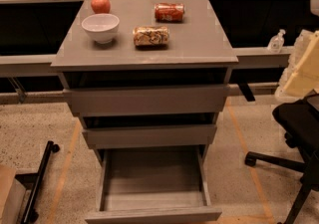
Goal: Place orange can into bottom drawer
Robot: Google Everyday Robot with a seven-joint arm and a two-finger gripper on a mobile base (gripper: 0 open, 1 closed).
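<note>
**Bench** (199,44): grey cabinet with a flat matte top and three handleless drawers down the front. Stands on a speckled floor (40,118) marked with orange tape lines.

**Orange can** (151,36): mottled orange-brown with whitish patches and metal ends. Lies on its side on the bench top, long axis left to right, near the middle and toward the front edge. Sits just right of the bowl without touching it. Well above the open drawer, not in it.

**Red can** (169,12): solid red-orange, also on its side. Rests farther back on the top, behind and slightly right of the orange can, apart from it.

**Bowl** (100,27): white, upright, on the left part of the top.

**Apple** (100,4): red, directly behind the bowl near the back-left corner. Close to the bowl; contact cannot be told.

**Top drawer** (147,99): front set slightly forward, dark gap above.

**Middle drawer** (149,136): likewise slightly out, dark gap above.

**Bottom drawer** (152,214): lowest of the three, pulled far out toward the camera. Plain grey floor and both side walls in full view.

**Tool**: partly within the view at the right edge; fingers apart.

**Surroundings**:
- Black office chair (299,123) at the right, beside the bench.
- Small clear bottle (276,41) on the ledge behind, to the right.
- Black bar (40,178) lying on the floor at the lower left.
</note>
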